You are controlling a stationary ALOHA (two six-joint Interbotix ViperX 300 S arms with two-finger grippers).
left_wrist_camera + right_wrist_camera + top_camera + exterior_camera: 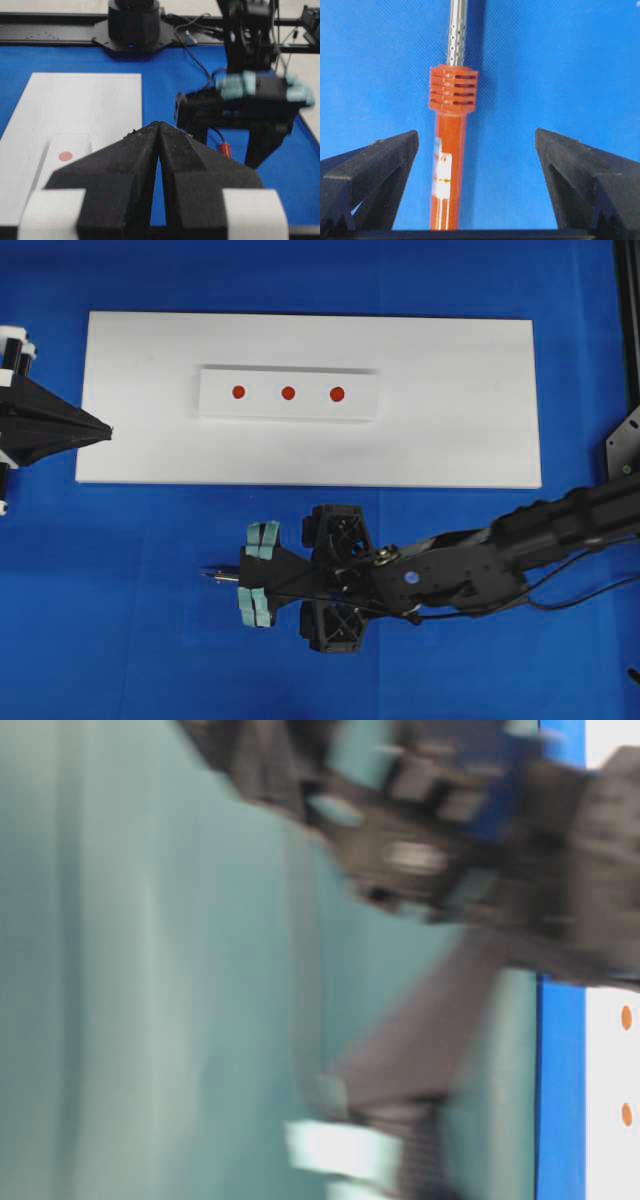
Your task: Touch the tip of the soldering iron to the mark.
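Observation:
The soldering iron (449, 165) lies on the blue mat, its orange-red ribbed handle between my right gripper's (476, 135) wide-apart fingers, nearer the left one and touched by neither. Its silver shaft (456, 30) runs out of the top of that view. From overhead the right gripper (258, 573) stands open below the white board, and the shaft with the tip (212, 575) pokes out to its left. Three red marks (288, 393) sit in a row on a small white strip (215, 405). My left gripper (106, 430) is shut at the board's left edge, holding nothing.
The white board (450, 440) spans the upper middle of the blue mat. A black cord (575, 590) trails along the right arm. A black arm base (134, 25) and rail stand at the far side. The table-level view is blurred, mostly filled by the right arm.

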